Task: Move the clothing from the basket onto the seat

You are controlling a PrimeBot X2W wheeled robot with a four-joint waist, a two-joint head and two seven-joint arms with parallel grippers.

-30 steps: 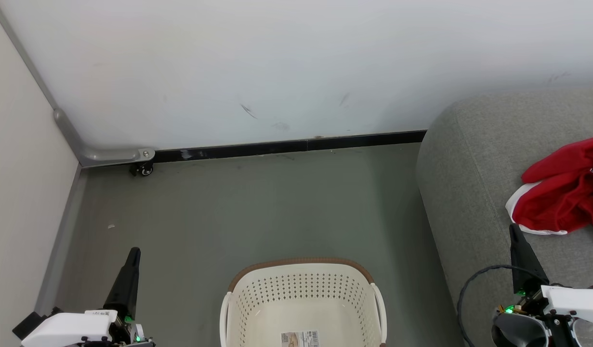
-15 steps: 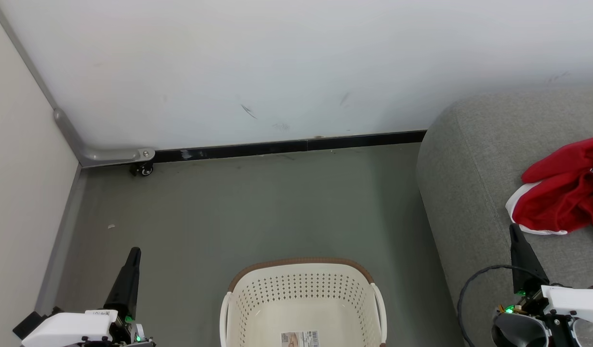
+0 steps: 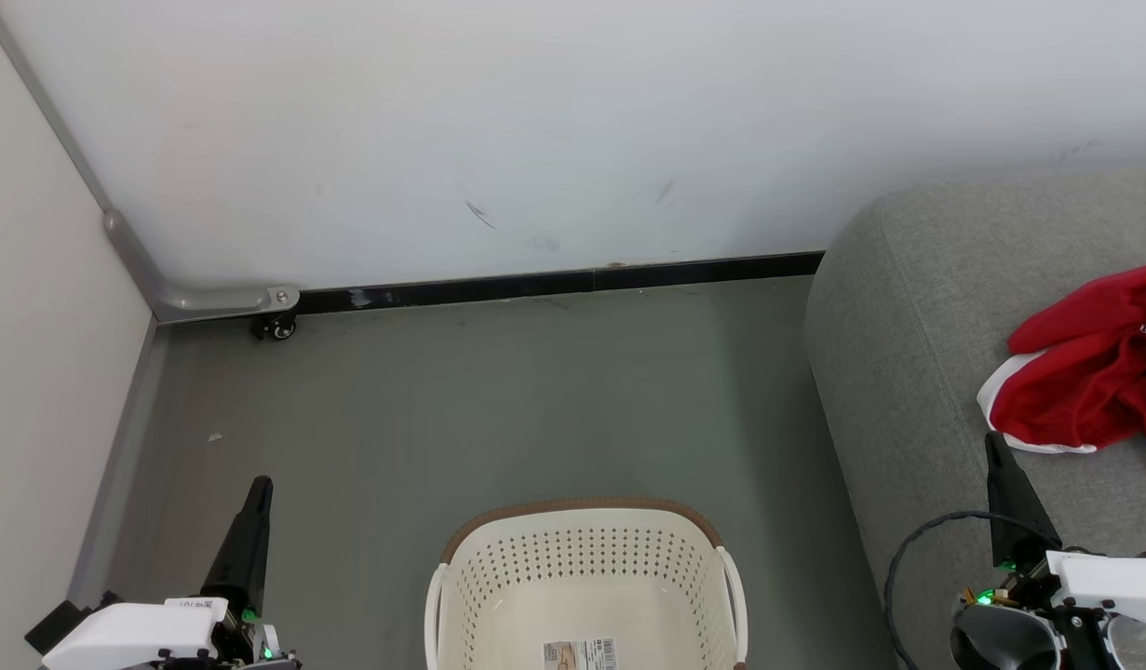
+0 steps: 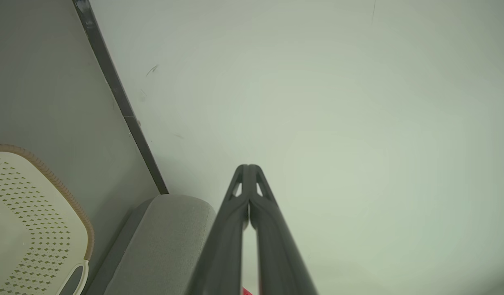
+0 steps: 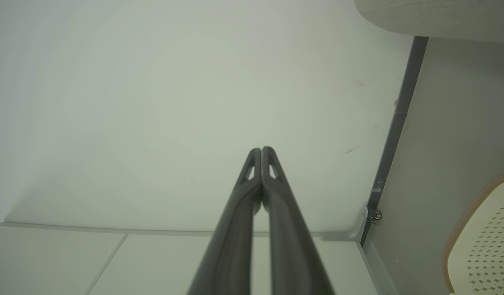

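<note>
Red clothing [image 3: 1085, 381] heaped on the grey seat [image 3: 908, 372]; laundry basket [image 3: 582, 507] holds none.
It lies just beyond the right gripper [image 3: 993, 445], clenched on nothing; the basket sits right of the left gripper [image 3: 259, 486], also clenched. Soft, light, floppy cloth: a raised fold looks best to pinch.

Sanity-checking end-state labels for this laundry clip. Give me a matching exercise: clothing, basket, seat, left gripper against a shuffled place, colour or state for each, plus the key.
Column 1
1. clothing
2. basket
3. seat
4. left gripper

Column 2
a. grey upholstery, at the robot's right
b. shut, gripping nothing
c. red heap lying on the seat
d. cream plastic, standing on the floor

Pairs: 1-c, 2-d, 3-a, 4-b
</note>
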